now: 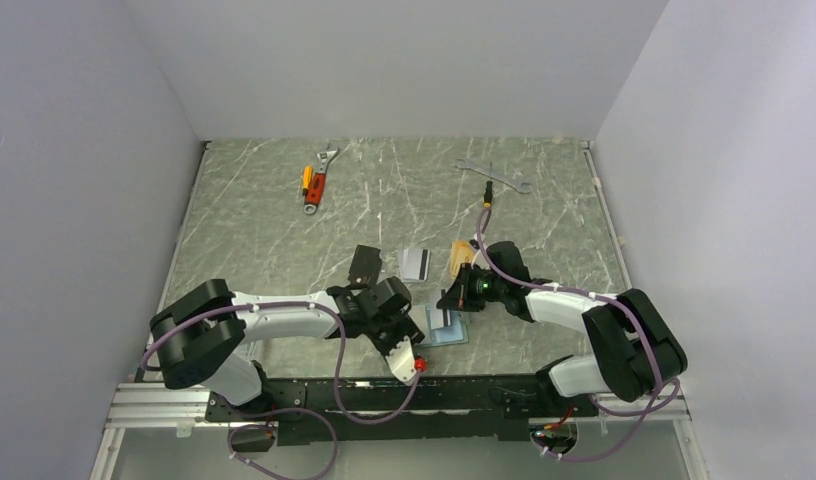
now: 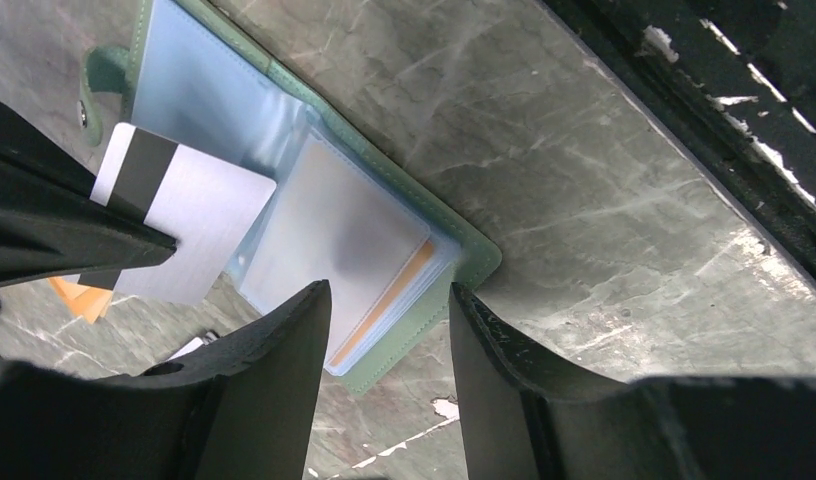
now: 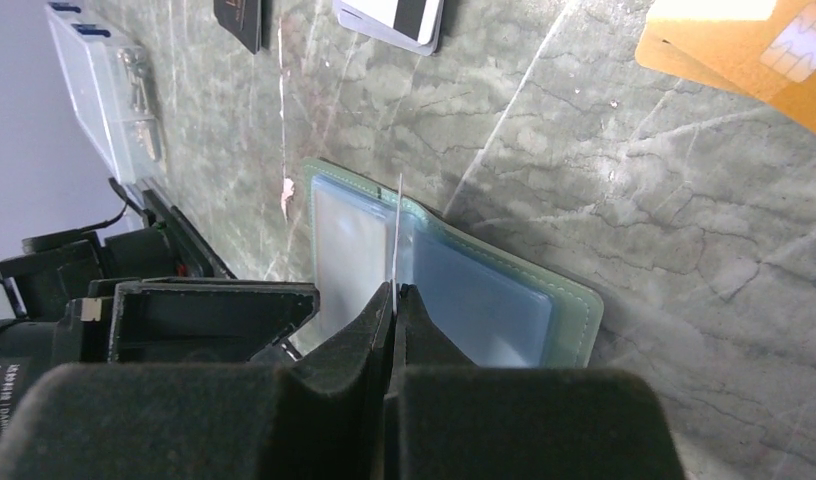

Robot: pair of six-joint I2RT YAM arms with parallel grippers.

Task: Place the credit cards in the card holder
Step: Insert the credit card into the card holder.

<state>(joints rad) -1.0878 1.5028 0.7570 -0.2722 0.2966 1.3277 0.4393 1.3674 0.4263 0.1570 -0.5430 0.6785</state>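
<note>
One silver-grey card [image 2: 199, 225], dark stripe, is held in the right gripper [image 3: 394, 292]. Its jaws are fully together on the stripe side, and most of the card sticks out free over the open card holder [image 2: 214, 80]. Can't tell if the card touches it.

The holder lies flat on the table [image 1: 404, 200], near middle, between the two grippers, pale blue inside up and clear sleeves fanned.

Left gripper [image 2: 389, 335]: jaws apart, straddling the near corner of the sleeve stack. Nothing is clamped, and contact is unclear.

One orange card [image 2: 384, 300] sits in a sleeve. Loose cards lie just beyond the holder:
- black card [image 1: 365, 265], left
- striped card [image 1: 415, 263], middle
- orange-gold cards [image 1: 462, 255], right

Handling, my read:
- **Cards:** light, stiff, slick plastic. Lying flat on the stone they give the jaws no edge to bite, so tip or slide one up first. Then pinch one edge and leave the length free to enter.
- **Holder:** this is the awkward part. The cover is soft and floppy, and the sleeves are thin film that will likely buckle and cling shut.
- **Pinning:** the holder will probably skate if the card pushes it. Pin it on the sleeve stack or the green cover edge, not the snap tab.
- **Feeding:** go corner-first at a shallow angle. A steep one risks crumpling the film.
</note>
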